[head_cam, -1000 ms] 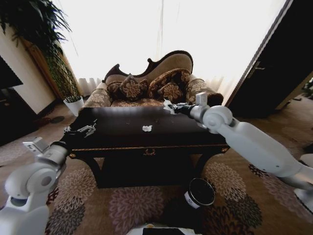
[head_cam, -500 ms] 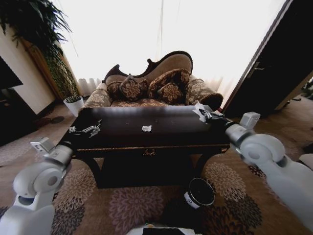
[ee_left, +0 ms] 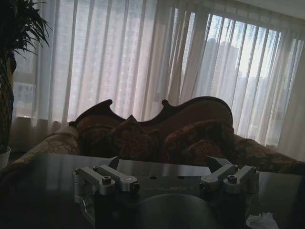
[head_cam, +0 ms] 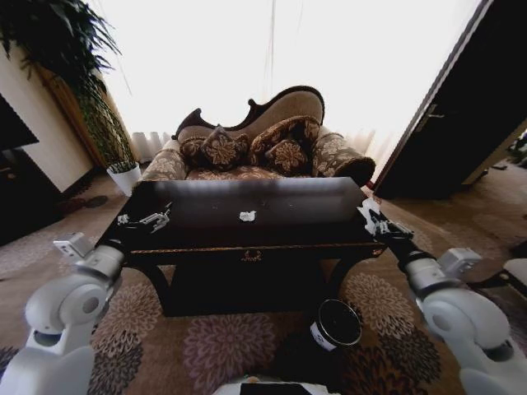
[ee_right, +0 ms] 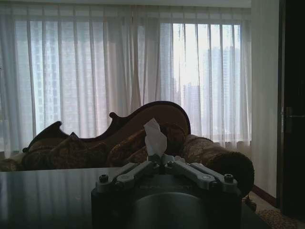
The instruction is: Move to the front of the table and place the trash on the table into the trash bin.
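The dark glossy table (head_cam: 288,211) stands in front of me, with a crumpled white paper wad (head_cam: 247,216) lying near its middle. My right gripper (head_cam: 371,214) hangs just past the table's right edge, above the carpet. It is shut on a white piece of paper trash (ee_right: 155,137) that sticks up between its fingers. My left gripper (head_cam: 142,219) hovers open over the table's left end, with nothing held; a white wad (ee_left: 261,221) lies off to one side of it. The black trash bin (head_cam: 336,323) stands on the carpet below the table's front right corner.
A patterned sofa (head_cam: 255,148) with cushions stands behind the table under bright curtained windows. A tall plant (head_cam: 82,90) in a white pot is at the back left. A dark door (head_cam: 469,107) fills the right side. Floral carpet surrounds the bin.
My right arm has swung from over the table's back right corner out past its right edge and lower, carrying the white paper. The left arm has hardly moved.
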### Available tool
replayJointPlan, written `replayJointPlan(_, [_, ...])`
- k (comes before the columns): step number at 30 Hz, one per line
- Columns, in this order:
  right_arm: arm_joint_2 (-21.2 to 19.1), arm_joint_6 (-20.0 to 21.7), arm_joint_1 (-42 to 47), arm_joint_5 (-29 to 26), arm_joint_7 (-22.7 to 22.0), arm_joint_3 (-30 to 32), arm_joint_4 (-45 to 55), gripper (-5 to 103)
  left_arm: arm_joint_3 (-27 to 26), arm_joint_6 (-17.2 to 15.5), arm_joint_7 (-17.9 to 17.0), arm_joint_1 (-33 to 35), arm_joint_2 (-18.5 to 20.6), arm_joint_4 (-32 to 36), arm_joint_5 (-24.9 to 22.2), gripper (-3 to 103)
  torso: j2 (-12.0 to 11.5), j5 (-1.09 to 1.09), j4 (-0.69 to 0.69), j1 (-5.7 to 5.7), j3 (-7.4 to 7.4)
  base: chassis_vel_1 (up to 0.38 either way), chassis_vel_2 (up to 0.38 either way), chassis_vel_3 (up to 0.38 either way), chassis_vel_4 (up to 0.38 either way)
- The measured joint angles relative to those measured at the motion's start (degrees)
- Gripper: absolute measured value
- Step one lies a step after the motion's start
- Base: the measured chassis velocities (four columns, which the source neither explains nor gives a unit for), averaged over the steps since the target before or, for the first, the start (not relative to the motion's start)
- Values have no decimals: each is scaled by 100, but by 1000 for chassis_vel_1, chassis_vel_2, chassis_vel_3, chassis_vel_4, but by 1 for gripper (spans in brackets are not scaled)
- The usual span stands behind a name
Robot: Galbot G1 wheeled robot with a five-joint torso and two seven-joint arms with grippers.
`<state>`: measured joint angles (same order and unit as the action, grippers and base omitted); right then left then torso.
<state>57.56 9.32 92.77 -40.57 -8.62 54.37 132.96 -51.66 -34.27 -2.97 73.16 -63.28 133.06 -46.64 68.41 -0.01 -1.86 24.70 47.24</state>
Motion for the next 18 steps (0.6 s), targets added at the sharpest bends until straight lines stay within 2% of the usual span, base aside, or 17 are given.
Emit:
replayJointPlan(3, [417, -715, 295, 589, 174, -56, -168, 1, 0, 4, 3, 23, -4, -4, 10, 100, -1, 1, 0, 0, 0, 0, 0, 0, 0])
replayJointPlan(4, [417, -715, 295, 589, 174, -56, -168, 1, 0, 4, 3, 23, -4, -4, 10, 100, -1, 1, 0, 0, 0, 0, 0, 0, 0])
replayJointPlan(7, [795, -1605, 497, 1023, 367, -208, -509, 1, -4, 14, 5, 51, -6, -4, 16, 100, 0, 0, 1, 0, 0, 0, 0, 0, 0])
replayJointPlan(8, [795, -1605, 497, 1023, 367, -208, -509, 1, -4, 14, 5, 51, -6, -4, 16, 100, 0, 0, 1, 0, 0, 0, 0, 0, 0])
replayJointPlan(11, [1115, -2174, 580, 1330, 494, -371, -905, 1, -15, 19, 7, 52, 5, -16, 16, 100, 0, 1, 0, 0, 0, 0, 0, 0, 0])
replayJointPlan(18, [1529, -2685, 540, 1565, 498, -577, -1533, 1, -71, 23, 10, 20, 38, -45, -8, 100, -1, 0, 1, 1, 1, 0, 0, 0, 0])
